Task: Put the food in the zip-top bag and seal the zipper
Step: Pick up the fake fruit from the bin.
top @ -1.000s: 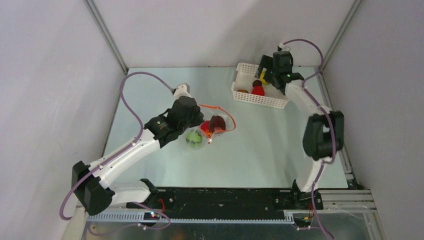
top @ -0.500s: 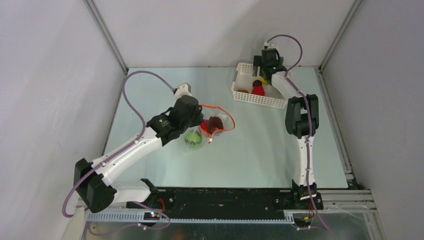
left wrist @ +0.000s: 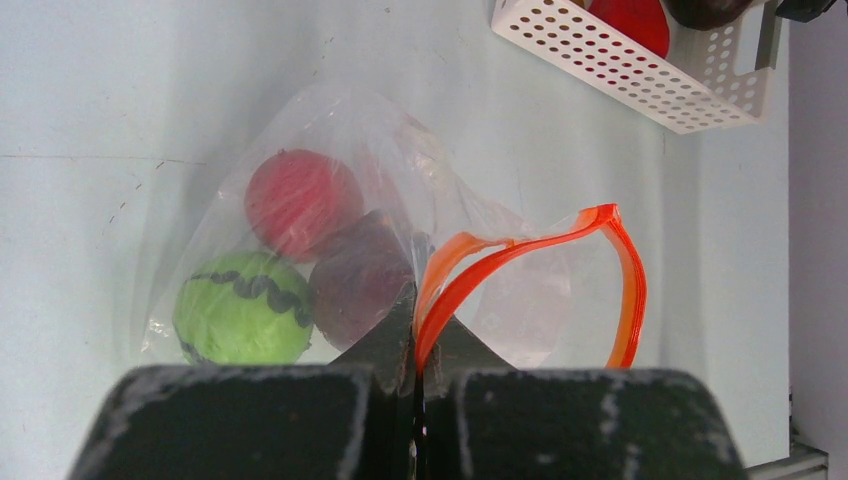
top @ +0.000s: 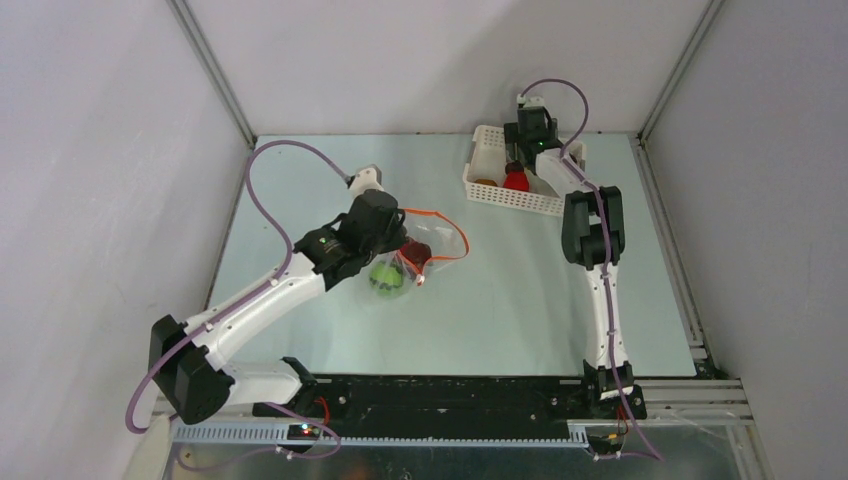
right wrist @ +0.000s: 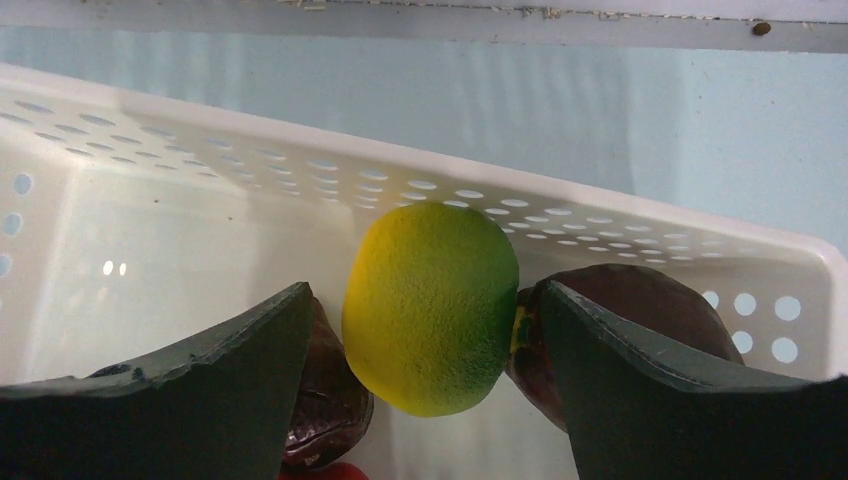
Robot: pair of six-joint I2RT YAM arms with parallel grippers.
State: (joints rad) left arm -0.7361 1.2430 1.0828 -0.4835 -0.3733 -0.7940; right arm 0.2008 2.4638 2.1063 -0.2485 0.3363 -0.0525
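- the left gripper [left wrist: 414,345] is pinched fully together on the orange-red zipper [left wrist: 520,245], holding the strip at one spot. the rest of the strip bows out in a loop, so the bag's mouth gapes.
- the clear zip-top bag [left wrist: 330,120] lies on the table [top: 500,300], left of centre. it holds three fruits bunched together: one red ball [left wrist: 303,203], one maroon ball [left wrist: 360,285] and one green ball [left wrist: 243,308] with a black squiggle.
- farther back, at the table's far right, stands one white perforated basket [top: 520,203].
- the right gripper [right wrist: 425,290] is down inside it, its fingers spread wide on either side of one yellow-green fruit [right wrist: 430,330]. a thin gap shows on each side, and it has hold of nothing.
- two dark maroon fruits [right wrist: 620,320] lie beside the yellow-green one, one on each side, partly behind the fingers.
- one red basket fruit [top: 516,181] also lies in the basket.
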